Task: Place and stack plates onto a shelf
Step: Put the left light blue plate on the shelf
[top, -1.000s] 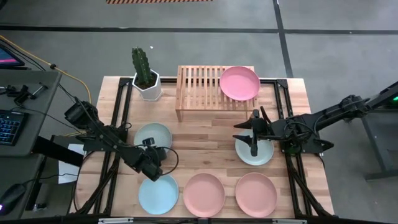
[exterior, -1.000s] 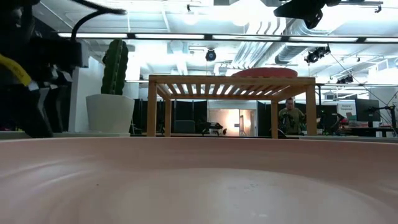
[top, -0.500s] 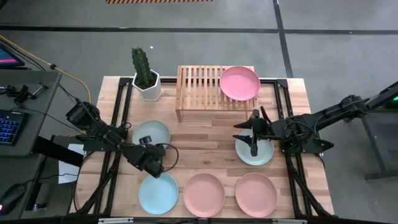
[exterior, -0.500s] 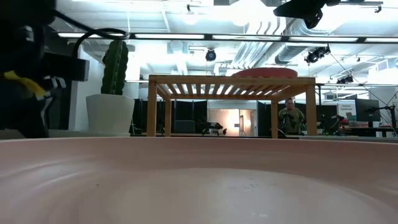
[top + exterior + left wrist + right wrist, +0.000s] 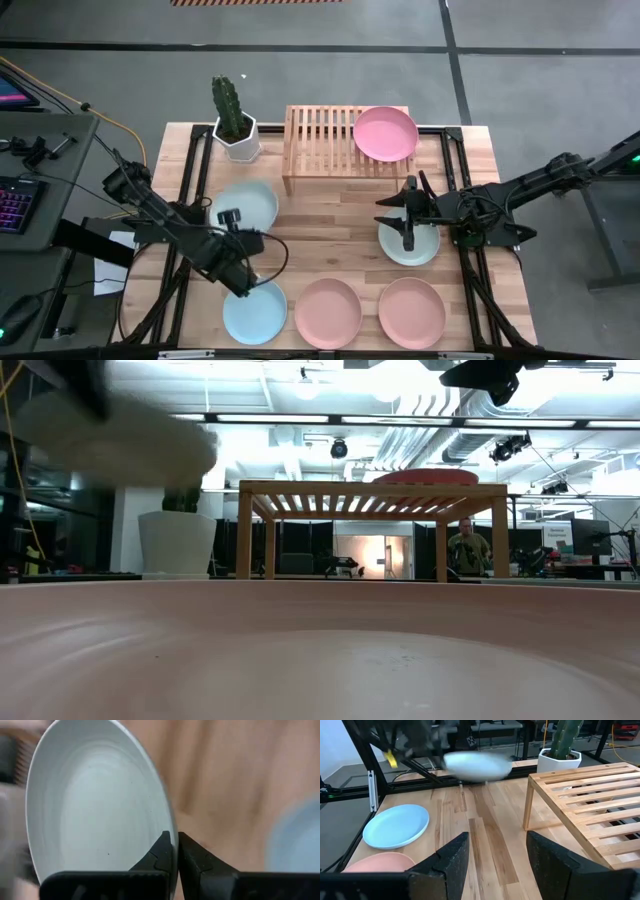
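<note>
While the left arm reaches in from the table's left edge, its left gripper [image 5: 175,851] is clamped on the rim of a mint plate [image 5: 246,203], fingers pressed together over the edge in the left wrist view. That plate is lifted off the wood; the low view shows it as a pale blur [image 5: 115,435] high up, above the white cactus pot [image 5: 238,138]. The right wrist view also shows it in the air [image 5: 477,765], apart from the table [image 5: 330,240].

Just in front of the left gripper lies the light blue plate [image 5: 254,312], flat at the near left corner. Next along the near edge: a first pink plate [image 5: 328,312], then a second pink plate [image 5: 410,311], side by side, not touching. The low view is mostly filled by a pink plate rim close to the lens.

At the far middle stands the shelf [image 5: 320,145], upright, slats bare on its left half. A third pink plate [image 5: 386,133] rests on its right half, overhanging the edge slightly.

To the right of centre, the right gripper [image 5: 406,215] hovers over a second mint plate [image 5: 420,249], fingers spread apart, holding nothing. This plate lies flat on the table in front of the shelf's right end.
</note>
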Available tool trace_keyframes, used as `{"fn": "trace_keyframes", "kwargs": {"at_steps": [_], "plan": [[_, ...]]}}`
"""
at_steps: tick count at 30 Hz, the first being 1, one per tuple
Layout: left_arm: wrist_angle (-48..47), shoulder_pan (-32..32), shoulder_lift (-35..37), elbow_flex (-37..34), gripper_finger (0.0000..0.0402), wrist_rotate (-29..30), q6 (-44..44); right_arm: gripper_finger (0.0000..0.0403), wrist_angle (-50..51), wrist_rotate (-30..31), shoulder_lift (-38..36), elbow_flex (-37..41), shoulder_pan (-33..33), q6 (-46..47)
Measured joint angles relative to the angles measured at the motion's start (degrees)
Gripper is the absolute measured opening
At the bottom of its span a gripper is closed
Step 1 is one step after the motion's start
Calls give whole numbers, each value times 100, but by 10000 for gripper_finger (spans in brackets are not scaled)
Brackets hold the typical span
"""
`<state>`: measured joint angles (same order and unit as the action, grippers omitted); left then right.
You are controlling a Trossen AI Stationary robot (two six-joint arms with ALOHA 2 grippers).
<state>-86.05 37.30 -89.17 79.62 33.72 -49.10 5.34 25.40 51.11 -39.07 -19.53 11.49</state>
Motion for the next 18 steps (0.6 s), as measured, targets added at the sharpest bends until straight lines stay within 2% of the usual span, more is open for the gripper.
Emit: {"fn": "trace_keyframes", "kwargs": {"at_steps": [2,4,6,11,15,18], "plan": [[-364,-52,11,331,2,753,342,181,-2,0,0,0,0,-7],[-319,-272,18,535,1,1391,1070,181,-3,0,0,0,0,-20],[-84,-628,53,589,1,1651,2006,181,-2,-1,0,0,0,-15],[1424,-2035,107,445,1,1319,4900,181,-4,1,0,2,0,-5],[3035,-3160,107,302,1,428,7028,181,-4,114,0,2,-1,-6],[3810,-3883,103,249,1,-195,8010,181,-6,156,0,2,0,-101]]}}
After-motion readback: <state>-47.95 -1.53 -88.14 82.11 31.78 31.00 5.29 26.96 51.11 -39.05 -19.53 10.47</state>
